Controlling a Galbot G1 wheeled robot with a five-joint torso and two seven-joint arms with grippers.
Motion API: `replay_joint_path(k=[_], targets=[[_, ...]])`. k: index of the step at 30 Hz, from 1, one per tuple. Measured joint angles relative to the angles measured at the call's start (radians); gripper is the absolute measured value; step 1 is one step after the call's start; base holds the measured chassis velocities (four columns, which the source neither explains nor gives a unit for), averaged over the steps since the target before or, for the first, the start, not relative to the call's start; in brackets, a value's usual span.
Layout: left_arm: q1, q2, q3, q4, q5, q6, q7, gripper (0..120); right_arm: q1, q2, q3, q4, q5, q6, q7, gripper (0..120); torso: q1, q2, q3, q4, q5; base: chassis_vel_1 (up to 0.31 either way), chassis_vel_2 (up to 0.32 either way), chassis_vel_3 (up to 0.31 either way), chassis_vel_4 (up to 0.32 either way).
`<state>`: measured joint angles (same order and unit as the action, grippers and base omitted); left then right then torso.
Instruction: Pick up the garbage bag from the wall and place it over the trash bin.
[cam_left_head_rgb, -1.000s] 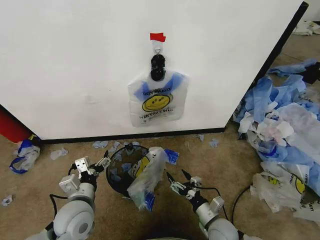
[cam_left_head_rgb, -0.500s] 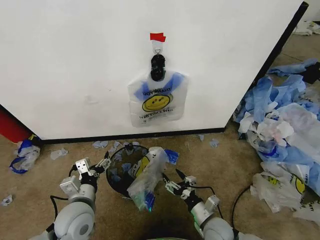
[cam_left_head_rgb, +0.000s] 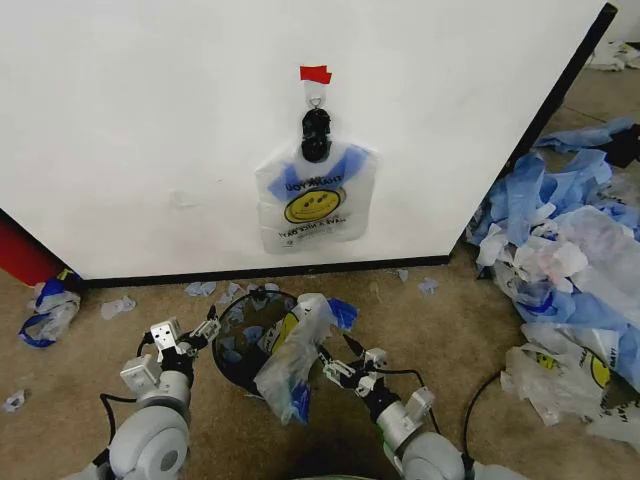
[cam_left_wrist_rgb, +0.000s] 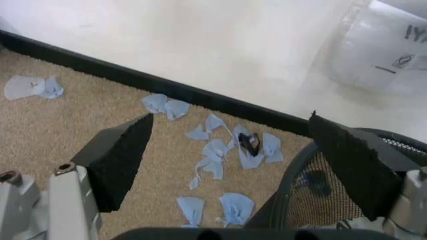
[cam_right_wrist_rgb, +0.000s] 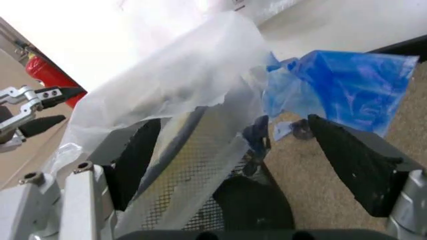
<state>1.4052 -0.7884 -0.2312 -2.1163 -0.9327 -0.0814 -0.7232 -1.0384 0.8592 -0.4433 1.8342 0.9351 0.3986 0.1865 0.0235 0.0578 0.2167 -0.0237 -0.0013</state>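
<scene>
One garbage bag (cam_left_head_rgb: 316, 200) with a yellow smiley face hangs from a black clip (cam_left_head_rgb: 316, 135) on the white wall (cam_left_head_rgb: 150, 120), under a piece of red tape. Below it stands the black wire-mesh trash bin (cam_left_head_rgb: 240, 345). A second smiley bag (cam_left_head_rgb: 293, 358) is draped over the bin's right rim. My right gripper (cam_left_head_rgb: 334, 354) is open at that bag's right side. In the right wrist view, the translucent plastic (cam_right_wrist_rgb: 167, 95) and bin mesh (cam_right_wrist_rgb: 193, 170) lie between the spread fingers of my right gripper (cam_right_wrist_rgb: 243, 165). My left gripper (cam_left_head_rgb: 205, 331) is open beside the bin's left rim (cam_left_wrist_rgb: 300, 175), holding nothing.
A large heap of blue and white plastic sheets (cam_left_head_rgb: 570, 250) covers the floor on the right. Blue scraps (cam_left_wrist_rgb: 213, 150) lie along the wall's black base strip. A red object (cam_left_head_rgb: 20, 255) and a crumpled bag (cam_left_head_rgb: 48, 310) sit at the left.
My right gripper has moved left, up against the bag draped on the bin. The left arm has barely moved. The bag on the wall hangs as before.
</scene>
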Motion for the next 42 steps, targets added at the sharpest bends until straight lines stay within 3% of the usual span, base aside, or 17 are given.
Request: replay_joint_path(k=[13, 24, 42], targets=[[0.003, 0.004, -0.007, -0.005, 0.000, -0.004, 0.000, 91, 0.057, 0.032, -0.066, -0.005, 0.003, -0.028, 0.063, 81, 0.000, 0.000, 0.000, 0.0002, 0.0000, 0.000, 0.000, 0.000, 0.000], [-0.009, 0.000, 0.008, 0.006, 0.001, -0.006, 0.004, 90, 0.042, 0.019, -0.059, 0.035, -0.005, -0.053, 0.115, 70, 0.000, 0.000, 0.000, 0.0000, 0.0000, 0.000, 0.000, 0.000, 0.000], [-0.017, -0.003, 0.020, 0.017, 0.006, -0.009, 0.009, 90, 0.054, 0.029, -0.103, 0.146, -0.033, -0.171, 0.321, 57, 0.000, 0.000, 0.000, 0.0001, -0.0001, 0.000, 0.000, 0.000, 0.000]])
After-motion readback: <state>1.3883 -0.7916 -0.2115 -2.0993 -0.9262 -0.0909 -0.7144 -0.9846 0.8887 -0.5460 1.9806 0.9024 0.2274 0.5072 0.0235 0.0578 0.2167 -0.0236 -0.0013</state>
